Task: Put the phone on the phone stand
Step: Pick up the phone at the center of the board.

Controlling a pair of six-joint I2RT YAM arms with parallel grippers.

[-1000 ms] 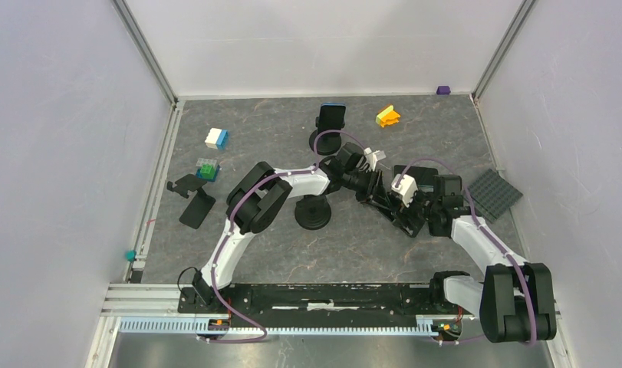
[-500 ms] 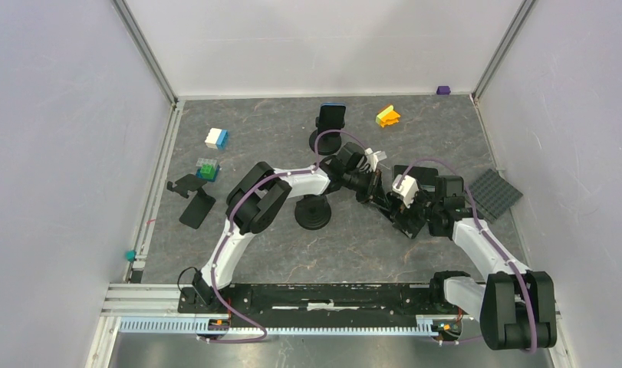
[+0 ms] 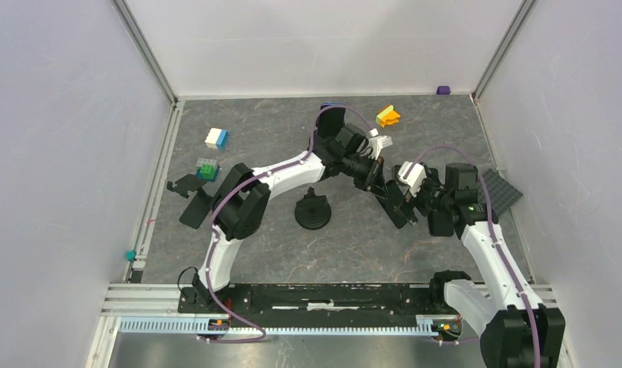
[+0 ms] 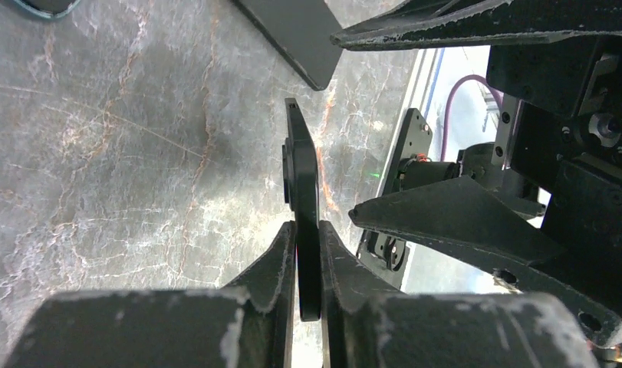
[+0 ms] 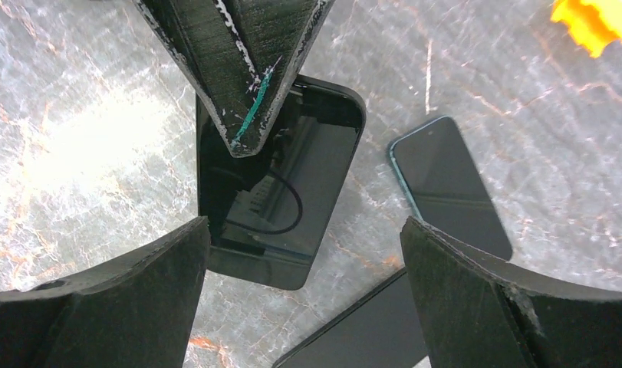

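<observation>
One phone stand [image 3: 313, 212] sits on the surface [image 3: 277, 138], carrying no phone. To its right, the left hand [image 4: 306, 234] is clamped on the phone [image 4: 301, 169]. The right hand [image 5: 304, 261] stands wide apart, gripping nothing.

Step judged: carry to stand. The next move calls for swinging the phone leftward and seating it squarely.

The left wrist view shows only the phone's edge. The right wrist view shows its face, with a second phone [image 5: 449, 184] lying beyond.

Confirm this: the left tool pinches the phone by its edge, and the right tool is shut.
Not quite: the right tool is open, fingers spread wide, as the right wrist view shows. The left tool does pinch the phone by its edge.
</observation>
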